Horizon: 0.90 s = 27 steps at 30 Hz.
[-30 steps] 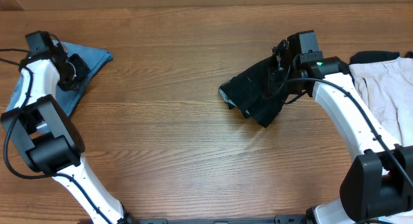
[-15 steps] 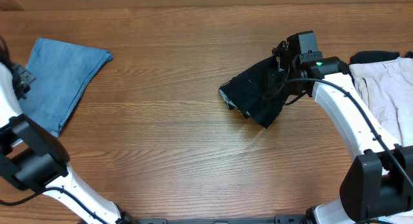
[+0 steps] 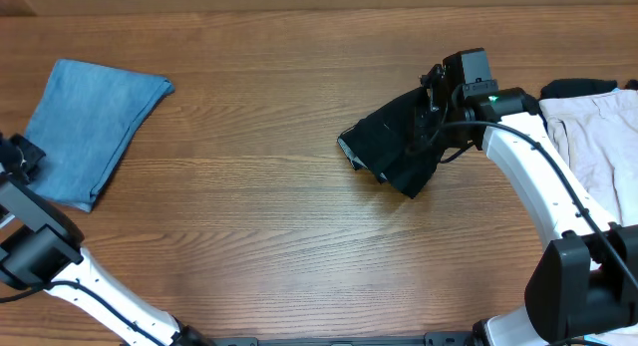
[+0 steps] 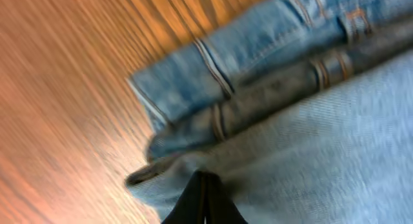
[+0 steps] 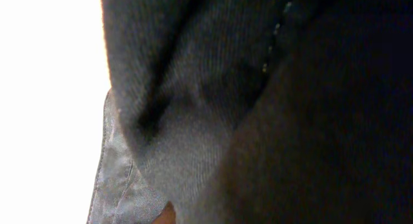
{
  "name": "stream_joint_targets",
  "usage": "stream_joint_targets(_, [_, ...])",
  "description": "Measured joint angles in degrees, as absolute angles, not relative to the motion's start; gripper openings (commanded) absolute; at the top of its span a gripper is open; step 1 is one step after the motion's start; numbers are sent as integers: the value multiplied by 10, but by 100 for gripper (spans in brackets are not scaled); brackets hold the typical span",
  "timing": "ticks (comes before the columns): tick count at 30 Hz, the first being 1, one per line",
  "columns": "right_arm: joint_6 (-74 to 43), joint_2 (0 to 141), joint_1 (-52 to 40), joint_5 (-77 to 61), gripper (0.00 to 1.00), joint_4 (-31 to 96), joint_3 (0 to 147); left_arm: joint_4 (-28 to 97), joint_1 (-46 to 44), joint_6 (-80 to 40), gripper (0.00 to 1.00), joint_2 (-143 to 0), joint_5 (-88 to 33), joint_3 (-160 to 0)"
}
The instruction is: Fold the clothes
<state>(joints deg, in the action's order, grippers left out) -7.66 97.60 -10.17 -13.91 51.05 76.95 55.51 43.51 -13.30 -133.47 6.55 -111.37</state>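
A black garment (image 3: 391, 147) lies bunched right of the table's middle. My right gripper (image 3: 431, 107) sits on its upper right part, shut on a raised fold. In the right wrist view black cloth (image 5: 271, 108) fills most of the frame and hides the fingers. A folded light-blue denim garment (image 3: 95, 127) lies at the far left. My left gripper (image 3: 22, 155) is by its left edge, shut and empty. In the left wrist view, its joined fingertips (image 4: 204, 180) hover over the denim (image 4: 290, 121), which shows belt loops and seams.
A beige garment (image 3: 598, 137) lies at the right edge, with a dark cloth (image 3: 578, 87) behind it. The wooden table (image 3: 249, 216) shows between the two arms. The right arm's white links (image 3: 538, 186) reach in from the lower right.
My left arm has swung off the denim to the table's left edge, uncovering the folded denim. The right arm and the black garment have not moved.
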Motion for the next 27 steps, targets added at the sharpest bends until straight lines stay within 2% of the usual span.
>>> stream_joint_targets(12, [-76,976,-102,-140,4,510,769,569,443,-147,4,-1321,-17,-1068])
stream_joint_targets(19, [-76,976,-102,-141,4,509,769,575,396,-170,4,-1296,-13,-1021])
stream_joint_targets(22, [-83,976,-102,-192,4,506,794,590,375,-176,4,-1293,-27,-1023])
stream_joint_targets(27, [-152,976,-128,-303,4,454,921,610,337,-181,4,-1246,-144,-1026])
